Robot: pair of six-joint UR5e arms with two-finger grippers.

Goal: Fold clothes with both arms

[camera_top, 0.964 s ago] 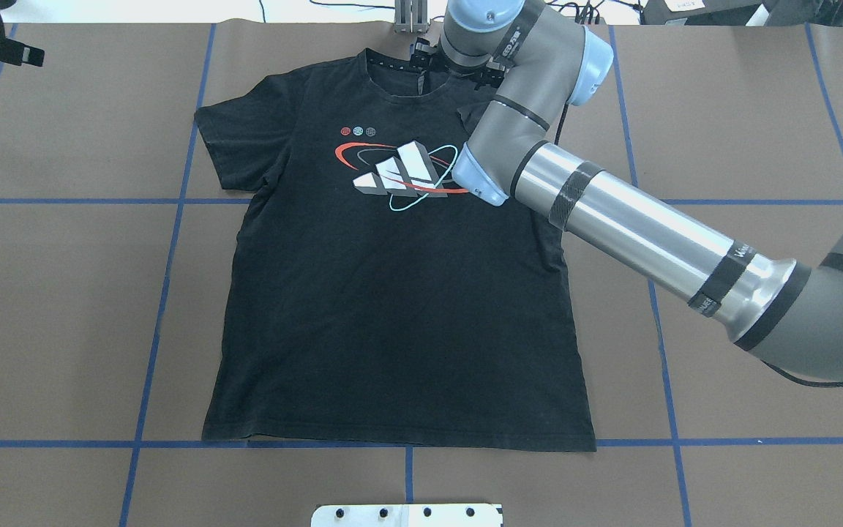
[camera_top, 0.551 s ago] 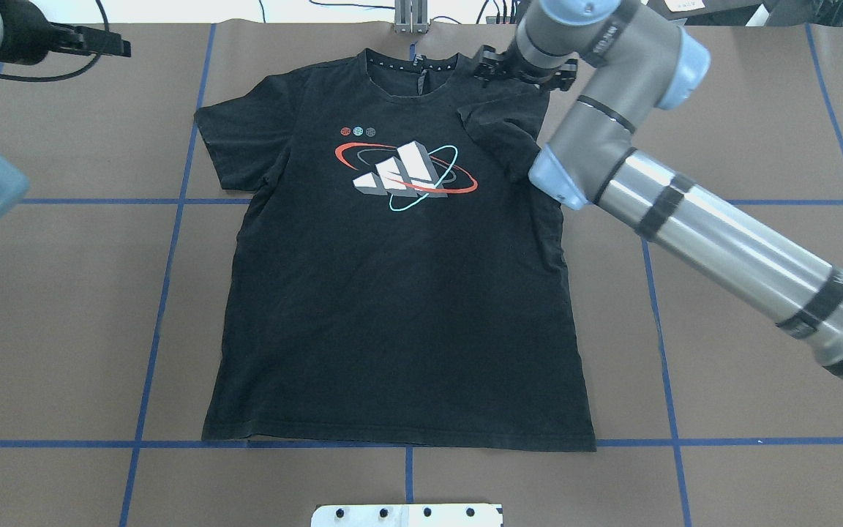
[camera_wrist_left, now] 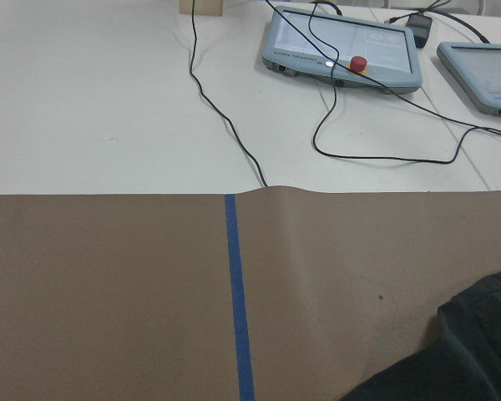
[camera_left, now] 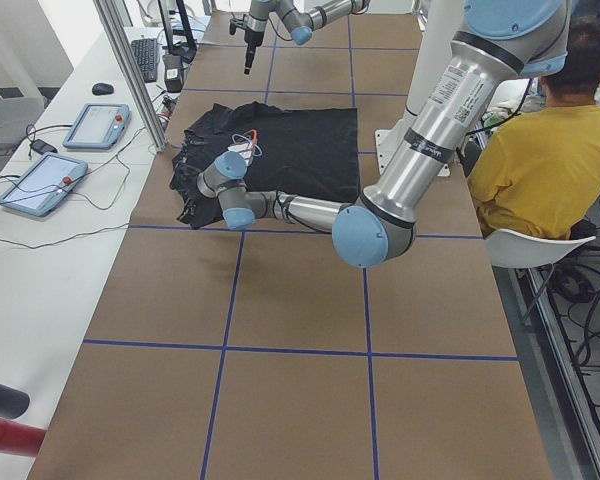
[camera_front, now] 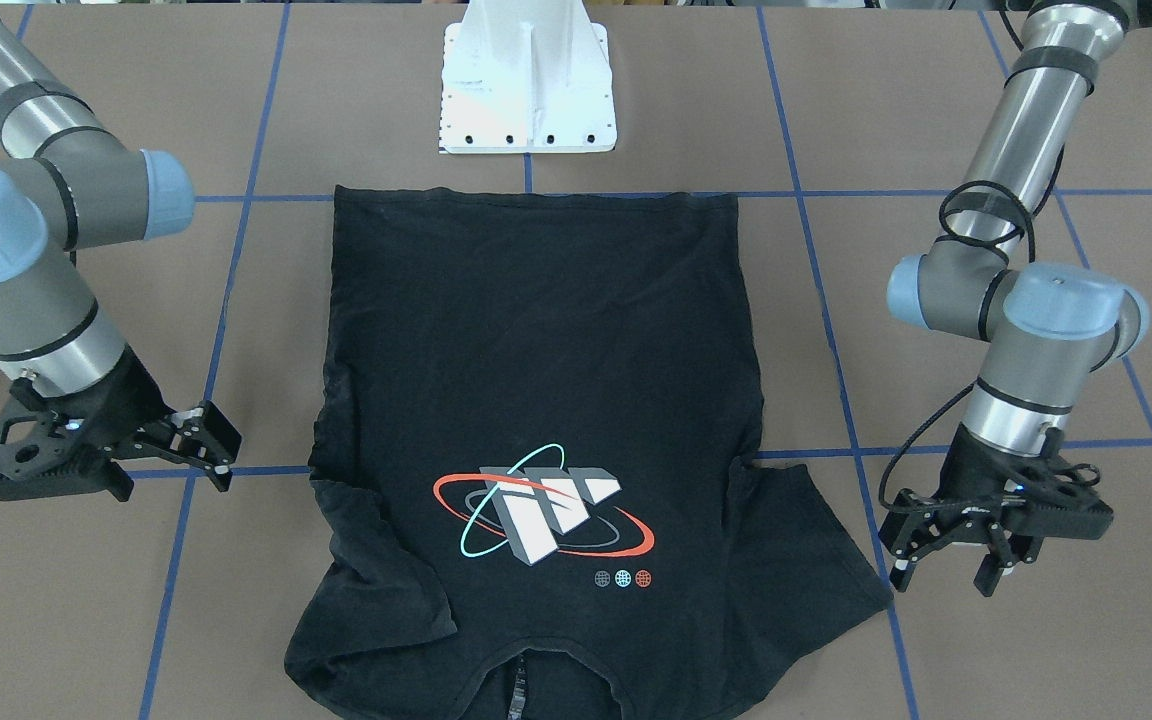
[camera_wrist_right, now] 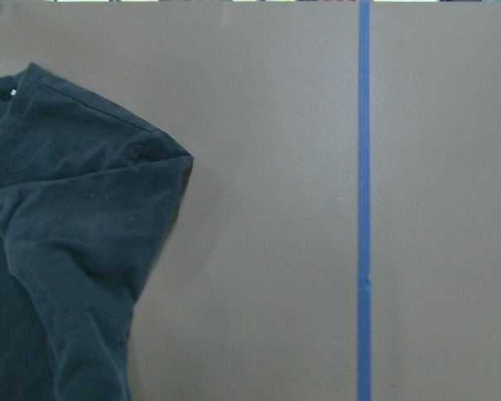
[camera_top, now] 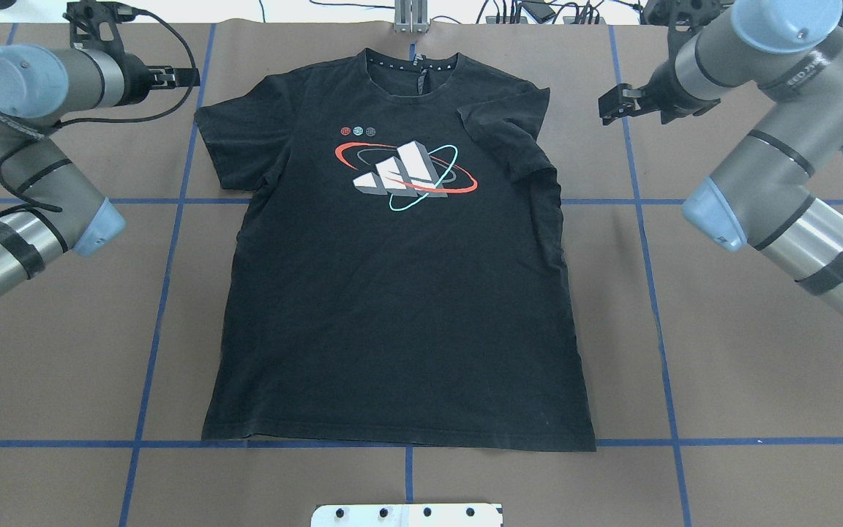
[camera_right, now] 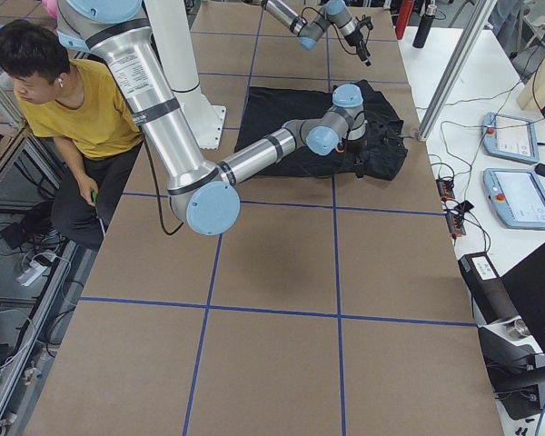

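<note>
The clothes are one black T-shirt [camera_top: 399,293] with a white block graphic ringed in red and teal, lying flat and face up on the brown table. Its collar [camera_top: 412,67] is at the far side. The sleeve [camera_top: 506,139] on the overhead view's right is folded inward over the chest; the other sleeve [camera_top: 235,143] lies spread out. My left gripper [camera_front: 941,578] hovers open and empty just outside the spread sleeve [camera_front: 816,560]. Also open and empty, my right gripper [camera_front: 219,443] hangs beside the folded sleeve [camera_wrist_right: 75,251], off the cloth. Neither touches the shirt.
The white pedestal base [camera_front: 528,80] stands at the near edge by the shirt's hem. Blue tape lines [camera_top: 165,293] grid the table. Teach pendants [camera_wrist_left: 342,46] and cables lie on the white bench beyond. A seated person [camera_left: 540,170] is beside the robot.
My right arm swung from over the collar out to the right, off the shirt. My left arm came into view at the far left. The shirt has not moved.
</note>
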